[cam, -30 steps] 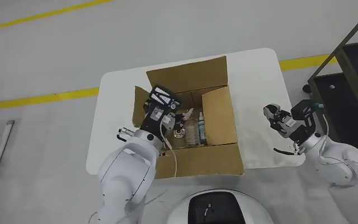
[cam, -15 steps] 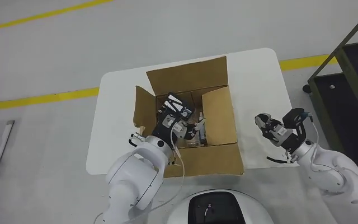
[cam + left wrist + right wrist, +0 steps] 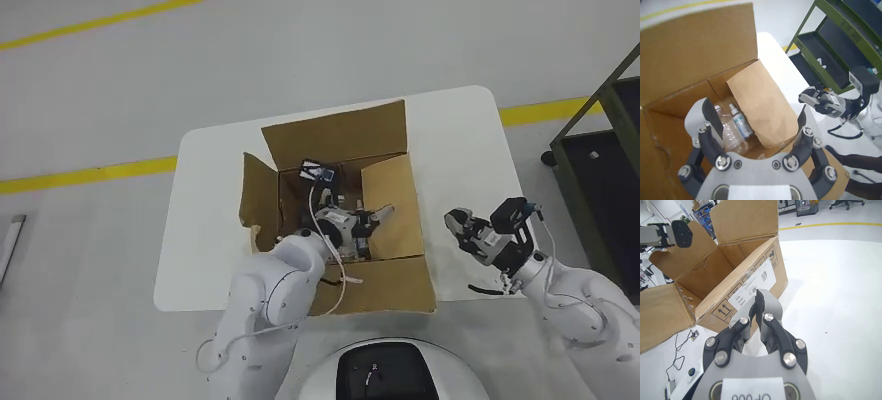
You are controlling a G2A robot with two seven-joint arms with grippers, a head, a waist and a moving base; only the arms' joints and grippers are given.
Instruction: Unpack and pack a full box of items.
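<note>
The box (image 3: 335, 135) stands open at the middle of the worktop (image 3: 215, 220), and as far as its inside shows it holds a clear bottle (image 3: 730, 132) and a spray bottle (image 3: 740, 123) lying side by side on the bottom, next to the side flap (image 3: 761, 106) that leans inward. No item lies on the worktop around the box, so the unpacking looks hardly begun: both bottles seem yet to come out, and the whole repacking would follow. The left gripper (image 3: 368, 222) hangs over the box just right of centre in the top view, its jaws spread wide and holding nothing, with the bottles below it. The right gripper (image 3: 462, 222) sits over the worktop right of the box, near its wall, jaws pressed together and empty. Against the earlier frames, the left arm has swung from the left part of the box opening toward its right side and turned, so that the gripper now points at the side flap and covers the bottles that showed plainly in the top view before. The right gripper has come leftward and slightly down in the top view, closer to the box. The box and bottles have not shifted.
</note>
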